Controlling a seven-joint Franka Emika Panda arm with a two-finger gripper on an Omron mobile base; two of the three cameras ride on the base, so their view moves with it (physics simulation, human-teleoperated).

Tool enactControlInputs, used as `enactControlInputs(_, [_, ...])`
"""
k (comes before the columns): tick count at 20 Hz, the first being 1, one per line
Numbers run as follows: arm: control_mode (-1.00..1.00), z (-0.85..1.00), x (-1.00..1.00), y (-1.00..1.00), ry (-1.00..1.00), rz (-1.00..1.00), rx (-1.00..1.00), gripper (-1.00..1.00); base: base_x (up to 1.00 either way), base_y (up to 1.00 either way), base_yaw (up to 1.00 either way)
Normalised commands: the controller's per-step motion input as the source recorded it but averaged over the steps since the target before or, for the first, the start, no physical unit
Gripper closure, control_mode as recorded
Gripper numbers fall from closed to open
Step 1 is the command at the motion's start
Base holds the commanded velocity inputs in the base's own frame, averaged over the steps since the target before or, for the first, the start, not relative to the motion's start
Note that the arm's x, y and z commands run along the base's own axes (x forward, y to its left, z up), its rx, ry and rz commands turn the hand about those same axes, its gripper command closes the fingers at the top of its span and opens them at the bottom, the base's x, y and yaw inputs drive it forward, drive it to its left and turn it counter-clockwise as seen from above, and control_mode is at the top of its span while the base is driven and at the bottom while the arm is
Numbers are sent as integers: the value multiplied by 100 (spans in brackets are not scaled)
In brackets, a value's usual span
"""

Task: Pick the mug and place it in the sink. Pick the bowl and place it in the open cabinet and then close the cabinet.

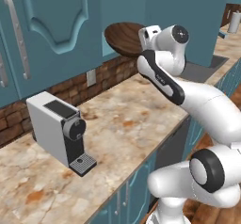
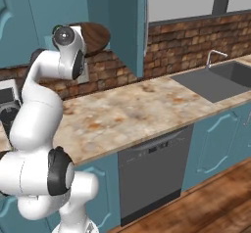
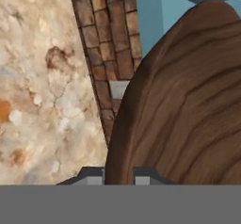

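Tool (image 3: 119,173) clenched on the rim of the bowl (image 3: 183,105), one fingertip on each side of the edge. Bowl (image 1: 123,37) held high above the marble worktop (image 1: 127,124), tilted steeply, in front of the brick backsplash (image 2: 196,41) at the lower edge of the open teal cabinet (image 2: 128,21). Cabinet door (image 1: 52,20) swung wide, plain inner face showing, long silver handle (image 1: 16,37) seen only edge-on. White coffee machine (image 1: 56,131) standing on the worktop well to the left. Dark sink (image 2: 220,80) with chrome faucet (image 2: 214,57) far to the right.
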Motion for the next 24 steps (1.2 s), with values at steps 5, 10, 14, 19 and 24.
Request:
enactControlInputs(5, [-100,13,56,23,0,0,0,100,0,0,0])
enactControlInputs(10, [-100,30,46,19,0,0,-4,100,0,0,0])
enactControlInputs(14, [-100,29,52,18,0,0,-6,100,0,0,0])
enactControlInputs(19, [-100,2,48,3,1,0,-1,100,0,0,0])
enactControlInputs(24, [-100,0,39,3,0,2,0,100,0,0,0])
